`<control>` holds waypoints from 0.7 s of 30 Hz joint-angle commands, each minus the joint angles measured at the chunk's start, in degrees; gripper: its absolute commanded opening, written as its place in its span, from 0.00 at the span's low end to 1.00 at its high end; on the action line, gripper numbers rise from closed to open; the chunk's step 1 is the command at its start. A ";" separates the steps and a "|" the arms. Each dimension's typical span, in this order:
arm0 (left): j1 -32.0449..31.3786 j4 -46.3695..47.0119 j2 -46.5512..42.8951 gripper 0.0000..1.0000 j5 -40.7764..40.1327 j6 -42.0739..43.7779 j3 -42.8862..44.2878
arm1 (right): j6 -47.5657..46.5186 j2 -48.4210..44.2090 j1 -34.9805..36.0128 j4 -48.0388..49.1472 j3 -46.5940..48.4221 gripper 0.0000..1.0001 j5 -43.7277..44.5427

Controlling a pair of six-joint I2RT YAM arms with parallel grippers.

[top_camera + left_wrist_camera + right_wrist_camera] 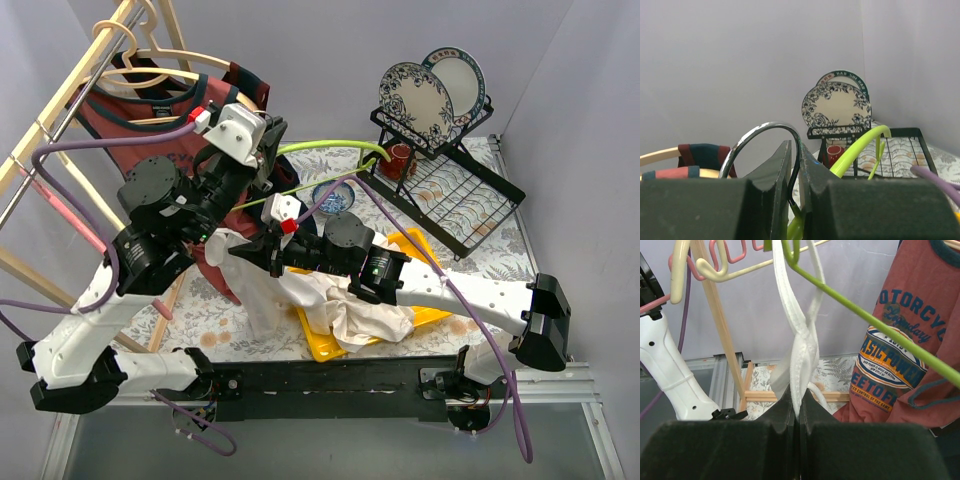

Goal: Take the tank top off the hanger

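The white tank top (345,305) lies bunched over the yellow tray, and one strap (802,335) rises twisted to the green hanger (330,147). That strap loops over the hanger's green arm (865,315). My left gripper (268,150) is high at the centre left. It is shut on the hanger's metal hook (765,131), which sits between its fingers (777,170). My right gripper (250,252) is lower, in front of the clothes rack, and is shut on the white strap (799,405).
A wooden clothes rack (60,110) at the left carries a red printed T-shirt (140,115) and pink and cream hangers (715,265). At the back right a black dish rack (455,195) holds plates (415,95). A red cup (398,158) sits in it, under the plates, and a blue bowl (330,195) sits beside it. The yellow tray (425,245) lies mid-table.
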 commanded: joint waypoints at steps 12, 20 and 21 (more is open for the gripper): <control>-0.17 15.18 1.35 0.00 2.41 -10.51 2.07 | -0.21 -0.14 -0.03 1.32 2.55 0.01 1.60; -0.17 22.66 -2.61 0.00 3.37 -18.42 -1.45 | 0.14 2.23 -0.03 0.35 1.94 0.01 0.36; -0.25 23.27 -2.87 0.00 4.16 -20.17 -1.36 | 0.14 2.41 -0.03 0.35 1.76 0.01 0.36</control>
